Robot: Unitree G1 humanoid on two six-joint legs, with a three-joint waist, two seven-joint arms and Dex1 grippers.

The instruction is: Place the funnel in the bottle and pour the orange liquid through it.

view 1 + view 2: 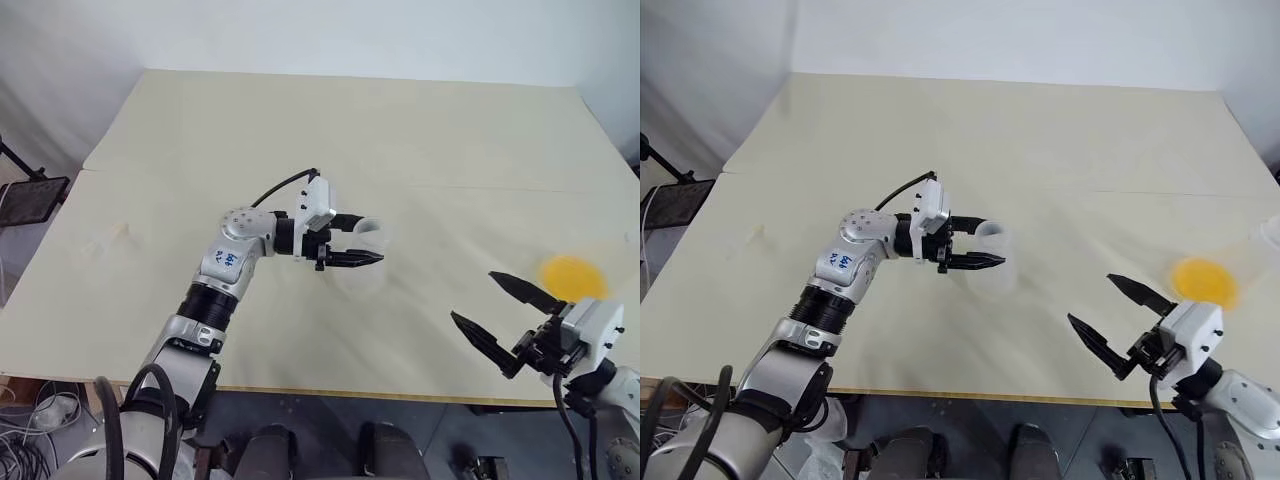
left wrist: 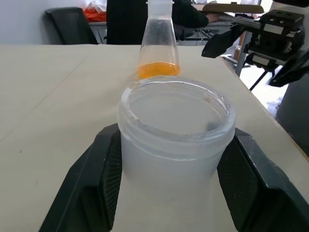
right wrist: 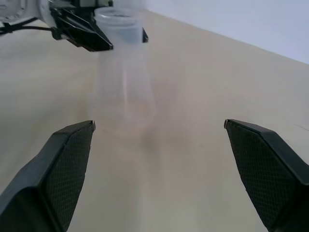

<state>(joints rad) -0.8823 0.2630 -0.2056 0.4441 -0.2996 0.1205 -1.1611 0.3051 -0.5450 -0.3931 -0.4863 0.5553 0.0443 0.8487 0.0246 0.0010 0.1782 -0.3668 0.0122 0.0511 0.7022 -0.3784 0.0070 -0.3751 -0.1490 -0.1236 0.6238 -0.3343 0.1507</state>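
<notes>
One bottle (image 1: 990,255) stands on the table (image 1: 1060,150), its neck pinched by the left gripper (image 1: 975,245); one flask of orange liquid (image 1: 1205,282) sits beside the spread right gripper (image 1: 1108,308).

Left tool (image 1: 362,242) grips bottle (image 1: 366,232) (neck) — right tool (image 1: 497,306) agape.

Frosted translucent plastic bottle (image 2: 176,140), clear glossy flask (image 2: 158,43), matt pale wooden table (image 1: 400,150), textured black jaws
</notes>
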